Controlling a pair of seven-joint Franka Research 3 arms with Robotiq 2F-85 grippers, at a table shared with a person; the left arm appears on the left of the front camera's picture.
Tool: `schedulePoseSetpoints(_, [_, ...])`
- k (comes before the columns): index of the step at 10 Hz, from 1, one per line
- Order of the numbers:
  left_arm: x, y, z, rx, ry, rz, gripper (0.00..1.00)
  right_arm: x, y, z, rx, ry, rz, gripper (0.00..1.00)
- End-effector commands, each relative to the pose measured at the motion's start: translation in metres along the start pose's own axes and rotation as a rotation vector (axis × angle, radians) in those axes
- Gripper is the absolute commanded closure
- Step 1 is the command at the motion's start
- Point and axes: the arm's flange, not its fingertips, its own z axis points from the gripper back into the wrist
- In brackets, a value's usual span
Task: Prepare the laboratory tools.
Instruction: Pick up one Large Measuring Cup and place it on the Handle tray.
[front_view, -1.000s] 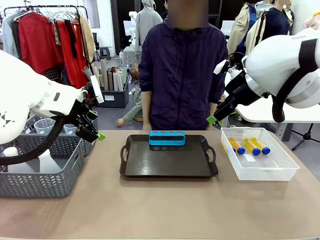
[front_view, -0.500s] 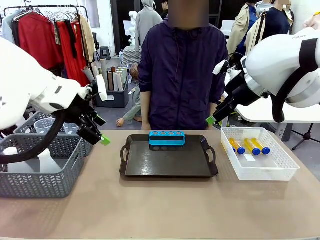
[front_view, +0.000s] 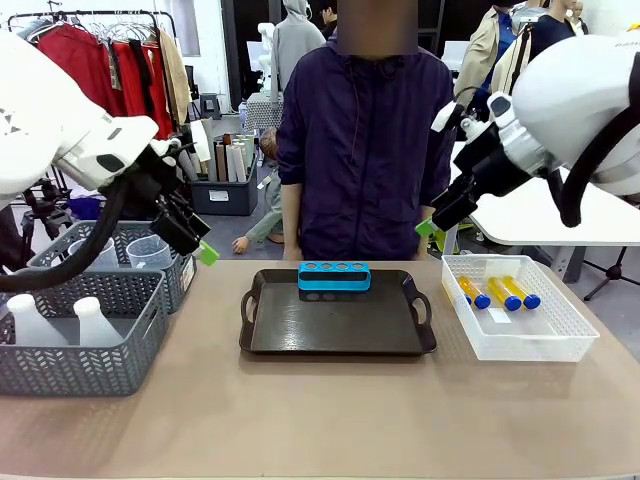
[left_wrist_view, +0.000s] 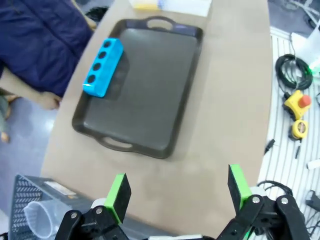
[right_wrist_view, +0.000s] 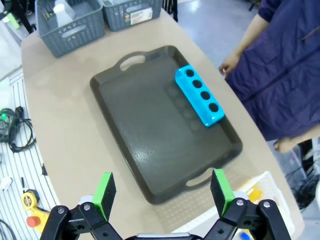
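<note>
Since the tubes (front_view: 495, 292) lie in the white basket (front_view: 520, 352) at the right, the right claw (front_view: 428, 226) is the nearer one. It hangs above that basket's far-left corner, fingers apart and holding nothing, so the tubes sit below it, to the right and a little nearer. Their long axis runs from far-left to near-right, blue caps at the near end. I judge the fingers would have to straddle a tube across that line.

The left claw (front_view: 202, 250), also spread and empty, hovers over the right edge of the far grey basket (front_view: 178, 287). The beakers (front_view: 150, 252) stand just left of it and below. Two flasks (front_view: 92, 320) stand upright in the near grey basket (front_view: 80, 370).

Between the arms sits the tray (front_view: 340, 350), with the blue rack (front_view: 334, 276) along its far edge, lying left to right.
</note>
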Motion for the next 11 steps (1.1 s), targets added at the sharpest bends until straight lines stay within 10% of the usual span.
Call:
schedulePoseSetpoints(1, [0.011, 0.011, 0.003, 0.039, -0.035, -0.031, 0.00, 0.002, -0.023, 0.020, 0.046, -0.040, 0.037, 0.00])
schedulePoseSetpoints(11, [0.028, 0.041, 0.023, 0.091, -0.156, -0.036, 0.00, -0.021, -0.068, 0.052, 0.073, -0.087, 0.034, 0.00])
